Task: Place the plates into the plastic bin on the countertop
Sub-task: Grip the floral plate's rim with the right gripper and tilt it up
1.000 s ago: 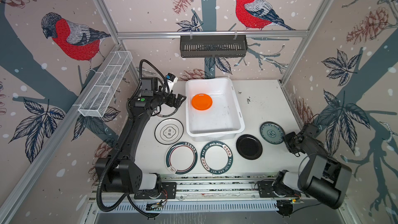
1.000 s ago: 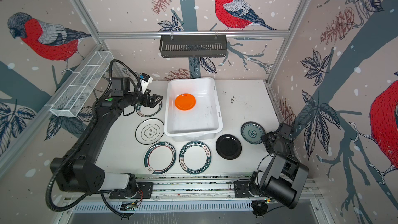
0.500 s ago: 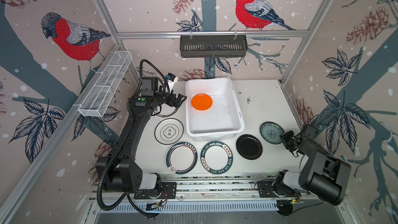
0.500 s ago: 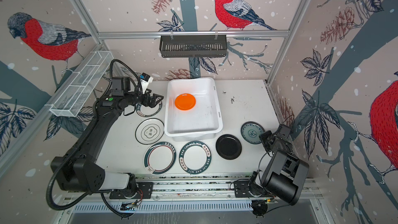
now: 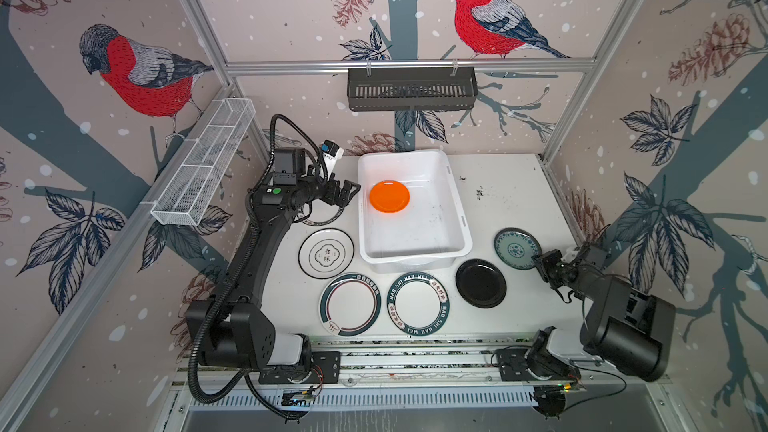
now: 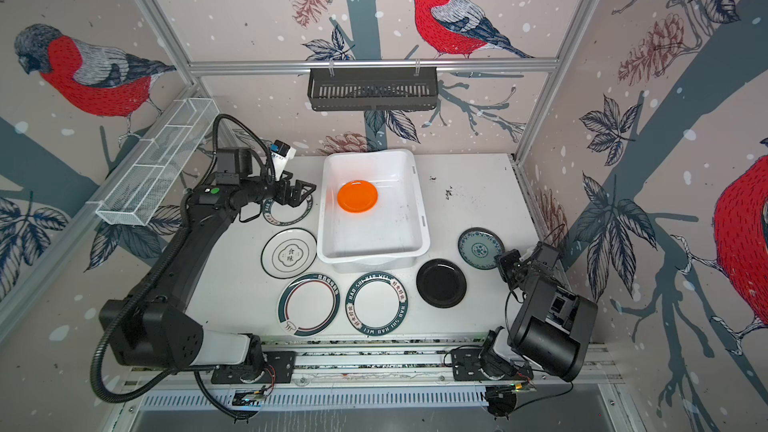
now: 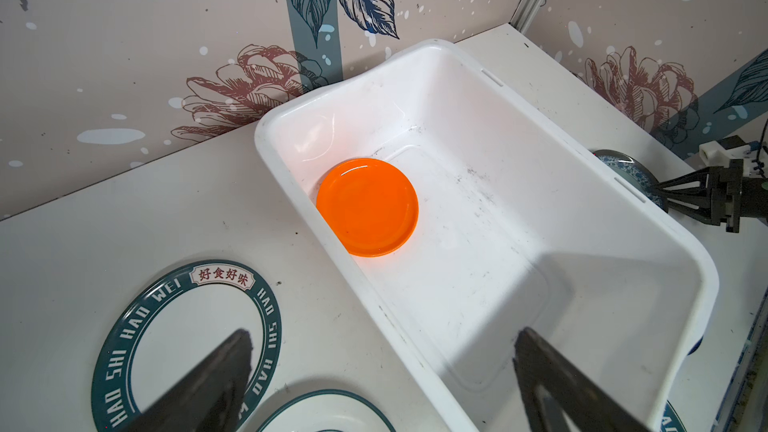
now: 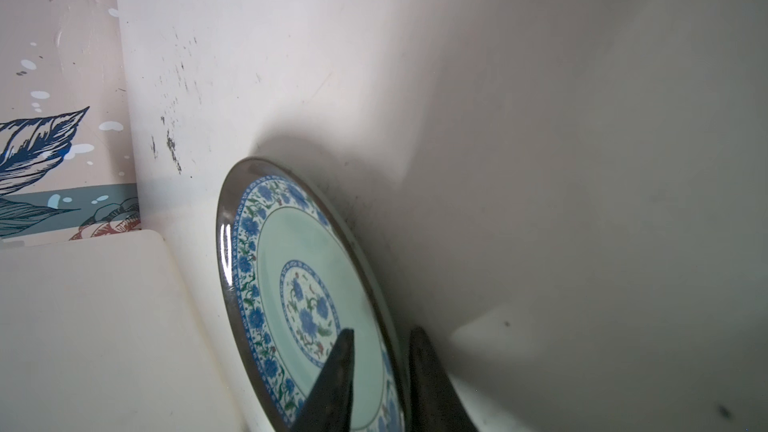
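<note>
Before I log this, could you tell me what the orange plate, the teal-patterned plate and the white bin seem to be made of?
Orange plate: probably plastic or melamine; uniform saturated colour, soft gloss highlights.
Teal-patterned plate: glazed ceramic or melamine, unclear which; sharp mirror-like glint on its dark rim, printed floral bands.
White bin: plastic, semi-matte; rounded moulded corners, dark scuffs on its floor.
</note>
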`<state>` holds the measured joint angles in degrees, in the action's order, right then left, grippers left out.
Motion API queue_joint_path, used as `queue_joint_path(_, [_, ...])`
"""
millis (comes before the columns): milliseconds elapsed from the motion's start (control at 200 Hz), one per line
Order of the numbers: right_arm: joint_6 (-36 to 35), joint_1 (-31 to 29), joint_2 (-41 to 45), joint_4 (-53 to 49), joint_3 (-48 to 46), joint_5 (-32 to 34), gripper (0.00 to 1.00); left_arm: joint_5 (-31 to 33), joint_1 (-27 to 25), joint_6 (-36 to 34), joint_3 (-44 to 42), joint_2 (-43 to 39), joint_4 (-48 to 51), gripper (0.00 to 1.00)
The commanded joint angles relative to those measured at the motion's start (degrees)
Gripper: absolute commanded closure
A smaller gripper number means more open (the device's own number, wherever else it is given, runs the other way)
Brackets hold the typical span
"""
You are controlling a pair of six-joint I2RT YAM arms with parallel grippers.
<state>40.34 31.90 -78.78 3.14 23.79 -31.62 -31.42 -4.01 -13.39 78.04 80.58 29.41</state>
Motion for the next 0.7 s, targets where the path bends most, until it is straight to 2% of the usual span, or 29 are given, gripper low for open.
queue_joint_path(0, [0.44,-0.01,-0.81,-3.56,-0.85,1.15,0.74,-0.67,-0.14,0.53,0.63,0.19,-0.84,0.03])
queue_joint_path(695, [1.12,0.42,-4.89,2.96,-3.05,-0.77,0.87,-0.31,-0.12,0.99,0.67,-0.24,-0.68,0.02])
